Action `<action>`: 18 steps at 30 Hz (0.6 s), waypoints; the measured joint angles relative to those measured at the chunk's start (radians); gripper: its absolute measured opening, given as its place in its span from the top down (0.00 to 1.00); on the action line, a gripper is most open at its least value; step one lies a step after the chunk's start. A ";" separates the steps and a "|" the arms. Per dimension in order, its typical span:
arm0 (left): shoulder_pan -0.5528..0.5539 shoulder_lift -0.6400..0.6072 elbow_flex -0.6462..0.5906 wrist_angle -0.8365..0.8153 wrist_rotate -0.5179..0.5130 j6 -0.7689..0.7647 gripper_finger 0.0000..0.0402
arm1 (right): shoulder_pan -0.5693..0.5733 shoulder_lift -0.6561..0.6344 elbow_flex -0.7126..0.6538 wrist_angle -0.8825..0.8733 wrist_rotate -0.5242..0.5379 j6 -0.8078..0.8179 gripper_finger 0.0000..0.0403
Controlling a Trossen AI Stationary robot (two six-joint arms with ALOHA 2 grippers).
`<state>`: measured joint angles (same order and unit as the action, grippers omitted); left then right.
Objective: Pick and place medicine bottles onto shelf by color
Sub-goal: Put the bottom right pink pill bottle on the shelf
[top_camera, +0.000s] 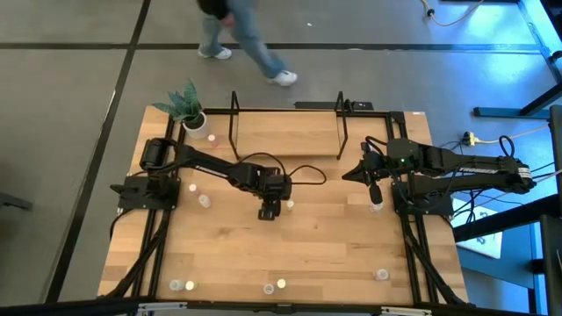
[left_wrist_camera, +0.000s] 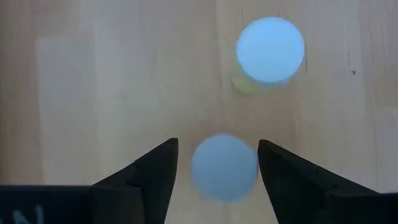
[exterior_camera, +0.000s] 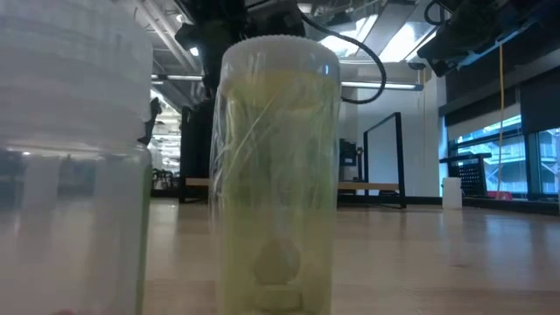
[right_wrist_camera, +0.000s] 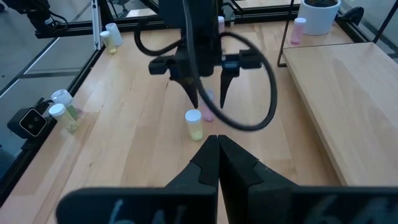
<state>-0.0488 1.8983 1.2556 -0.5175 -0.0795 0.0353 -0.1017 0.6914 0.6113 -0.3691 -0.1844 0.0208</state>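
Observation:
My left gripper (top_camera: 269, 209) is open and points down over the middle of the table. Its two fingers (left_wrist_camera: 155, 171) stand on either side of a pink-topped bottle (left_wrist_camera: 224, 168), which stands upright on the table; the right wrist view (right_wrist_camera: 208, 113) shows it too. A yellow-green bottle (left_wrist_camera: 270, 53) stands just beyond it (right_wrist_camera: 194, 124). My right gripper (right_wrist_camera: 217, 146) is shut and empty above the table's right side (top_camera: 373, 186). The shelf (top_camera: 285, 132) lies at the table's far edge.
More bottles stand at the left (top_camera: 191, 187) (top_camera: 205, 201), along the near edge (top_camera: 182, 285) (top_camera: 275, 285) (top_camera: 382, 275), below my right gripper (top_camera: 378, 207) and beside the potted plant (top_camera: 189, 110). Two bottles (exterior_camera: 280, 175) (exterior_camera: 70, 157) fill the low view. A person (top_camera: 241, 35) walks beyond the table.

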 joint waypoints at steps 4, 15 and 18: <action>-0.007 0.029 0.000 0.002 0.000 0.000 0.54 | 0.000 0.000 0.000 0.000 0.000 0.000 0.99; -0.007 0.035 0.000 0.004 0.014 -0.004 0.73 | 0.000 0.000 0.000 0.000 0.000 0.000 0.99; -0.006 0.035 0.000 0.004 0.021 -0.005 0.76 | 0.000 0.000 0.000 0.000 0.000 0.000 0.99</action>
<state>-0.0547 1.9335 1.2554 -0.5133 -0.0582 0.0307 -0.1017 0.6914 0.6117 -0.3691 -0.1844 0.0208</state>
